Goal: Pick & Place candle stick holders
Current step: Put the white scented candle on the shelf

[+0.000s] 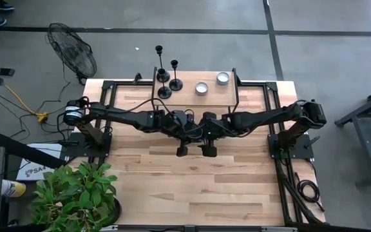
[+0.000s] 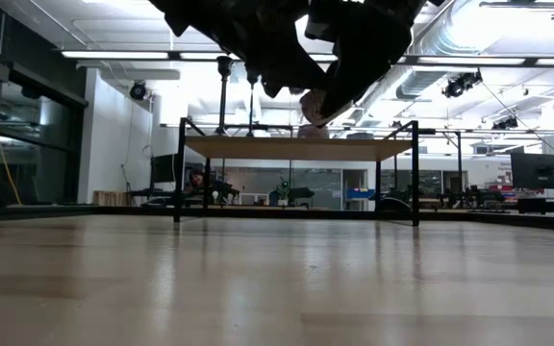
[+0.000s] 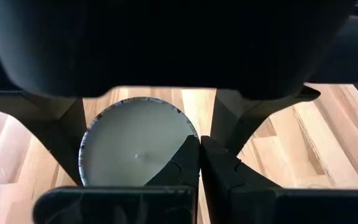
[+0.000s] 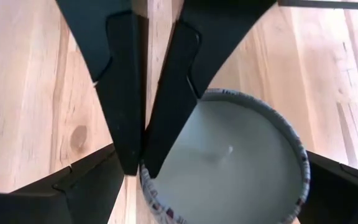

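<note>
A pale wooden plank worktop (image 1: pixel 198 187) carries a small black-framed wooden shelf (image 1: pixel 221 96) at its far edge. On the shelf stand three slim black candlesticks (image 1: pixel 165 87), with two round tins (image 1: pixel 201 88) beside them.

Bright ceiling strip lights (image 2: pixel 258 55) glare overhead, leaving the arms silhouetted; the wrist views are soft.

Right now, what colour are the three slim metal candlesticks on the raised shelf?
The three slim metal candlesticks are black, seen best in the high view.
</note>
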`<state>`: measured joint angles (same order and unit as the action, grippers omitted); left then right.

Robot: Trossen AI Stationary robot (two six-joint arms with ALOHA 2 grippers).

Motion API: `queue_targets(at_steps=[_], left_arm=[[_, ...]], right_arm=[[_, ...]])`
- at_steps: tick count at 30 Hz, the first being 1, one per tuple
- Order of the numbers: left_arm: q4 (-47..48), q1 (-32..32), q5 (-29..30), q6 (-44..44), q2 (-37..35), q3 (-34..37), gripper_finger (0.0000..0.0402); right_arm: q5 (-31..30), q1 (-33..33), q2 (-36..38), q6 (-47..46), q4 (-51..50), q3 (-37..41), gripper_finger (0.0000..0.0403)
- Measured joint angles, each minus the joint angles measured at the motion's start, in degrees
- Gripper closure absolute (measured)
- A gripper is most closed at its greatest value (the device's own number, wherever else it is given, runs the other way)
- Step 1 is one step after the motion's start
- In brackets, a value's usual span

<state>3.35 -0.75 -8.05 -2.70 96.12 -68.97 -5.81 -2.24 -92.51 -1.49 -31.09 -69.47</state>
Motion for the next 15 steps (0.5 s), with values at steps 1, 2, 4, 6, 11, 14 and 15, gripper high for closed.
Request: queue_targets(at_steps=[1,2,4,6,11,14,15], left_arm=[[-0.06,0.00,-0.01,0.04,0.00,0.00,0.0401],[-0.03,0.00,-0.01,0.08,0.00,-0.01,0.0401],[0.07,0.00,-0.01,0.16,0.00,0.00,0.0401],[0.05,0.00,0.01,0.17,0.00,0.00,0.0401],[0.79,0.00,-0.08,0.20,0.00,0.02,0.0401],[1.07,0.00,-0.09,0.20,0.02,0.04,0.0401],[1.13,0.00,-0.11,0.20,0.04,0.09,0.0401]], right_arm=[[-0.10,0.00,0.00,-0.01,0.17,0.00,0.0024],[-0.16,0.00,0.00,-0.01,0.18,0.02,0.0024],[-0.22,0.00,0.00,-0.01,0.13,0.04,0.0025],[-0.92,0.00,0.00,0.02,0.19,0.04,0.0026],[-1.40,0.00,0.62,-0.01,0.42,0.04,0.0037],[-1.33,0.00,0.70,0.18,0.22,0.04,0.0042],[-1.37,0.00,0.70,0.19,0.19,0.04,0.0043]])
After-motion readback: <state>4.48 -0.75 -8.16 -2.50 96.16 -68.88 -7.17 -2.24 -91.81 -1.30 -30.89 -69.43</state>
